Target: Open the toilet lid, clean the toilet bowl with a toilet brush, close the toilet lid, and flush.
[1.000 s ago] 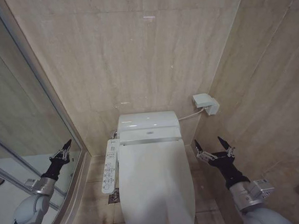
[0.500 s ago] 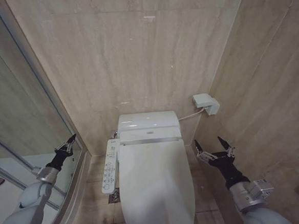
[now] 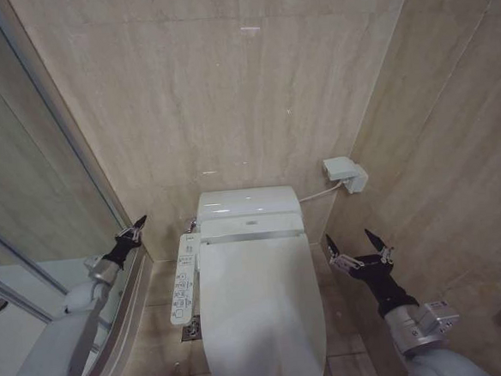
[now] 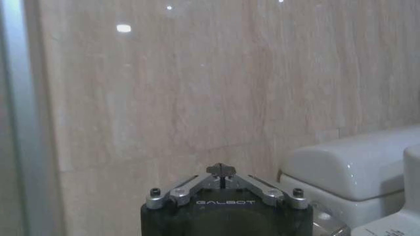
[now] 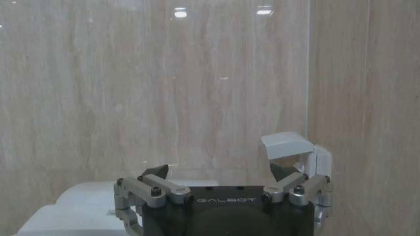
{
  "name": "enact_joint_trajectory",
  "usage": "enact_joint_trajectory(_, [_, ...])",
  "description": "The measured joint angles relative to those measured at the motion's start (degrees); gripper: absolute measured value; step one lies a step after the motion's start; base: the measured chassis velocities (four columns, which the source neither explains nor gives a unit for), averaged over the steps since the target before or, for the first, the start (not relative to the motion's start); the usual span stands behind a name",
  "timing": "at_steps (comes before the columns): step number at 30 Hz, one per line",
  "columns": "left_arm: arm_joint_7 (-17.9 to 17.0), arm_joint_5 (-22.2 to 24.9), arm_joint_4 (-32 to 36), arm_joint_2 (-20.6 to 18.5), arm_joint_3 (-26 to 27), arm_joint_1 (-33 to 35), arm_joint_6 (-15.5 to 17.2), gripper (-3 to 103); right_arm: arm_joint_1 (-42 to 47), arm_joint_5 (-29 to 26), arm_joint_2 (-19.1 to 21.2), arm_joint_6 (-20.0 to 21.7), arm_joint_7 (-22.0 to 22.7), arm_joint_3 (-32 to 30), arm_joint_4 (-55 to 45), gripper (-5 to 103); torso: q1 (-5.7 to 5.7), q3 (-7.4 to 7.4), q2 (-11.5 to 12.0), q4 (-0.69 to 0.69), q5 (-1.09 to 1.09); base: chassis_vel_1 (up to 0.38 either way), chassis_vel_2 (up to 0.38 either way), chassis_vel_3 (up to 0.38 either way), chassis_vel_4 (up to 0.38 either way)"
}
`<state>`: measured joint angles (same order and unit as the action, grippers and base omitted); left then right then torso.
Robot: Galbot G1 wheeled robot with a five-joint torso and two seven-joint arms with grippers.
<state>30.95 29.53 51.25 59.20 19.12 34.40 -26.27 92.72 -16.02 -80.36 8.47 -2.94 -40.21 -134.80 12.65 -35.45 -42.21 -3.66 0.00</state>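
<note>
Beige-tiled stall: toilet lid [image 3: 257,312] lies down; left gripper [image 3: 133,230] pinched shut, seemingly empty, right gripper [image 3: 356,248] spread wide, the left one moving toward the flush lever.

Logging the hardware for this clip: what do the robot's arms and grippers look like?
Both arms have smooth light-grey shells with silver metal wrist joints. The left gripper and right gripper are black, with thin pointed jaws on silver linkages held by small bolts. Each wrist view shows a black gripper body marked GALBOT in pale letters.
</note>
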Motion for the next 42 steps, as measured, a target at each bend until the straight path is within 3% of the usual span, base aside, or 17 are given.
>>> enact_joint_trajectory(13, [4.97,-4.49,-12.32,3.90,-6.87,-10.08,-3.94,0,0.00,0.00,0.00,0.00,0.00,0.00,0.00,100,0.00,0.00,0.00,-0.01,0.00,0.000,0.000,0.000,0.000])
enact_joint_trajectory(17, [8.30,-5.80,-15.94,4.87,-9.17,-12.29,-5.66,0,0.00,0.00,0.00,0.00,0.00,0.00,0.00,100,0.00,0.00,0.00,-0.01,0.00,0.000,0.000,0.000,0.000])
enact_joint_trajectory(42, [14.14,-6.57,-16.48,4.51,-9.06,-10.41,-6.11,0,0.00,0.00,0.00,0.00,0.00,0.00,0.00,100,-0.01,0.01,-0.01,0.00,0.01,0.000,0.000,0.000,0.000])
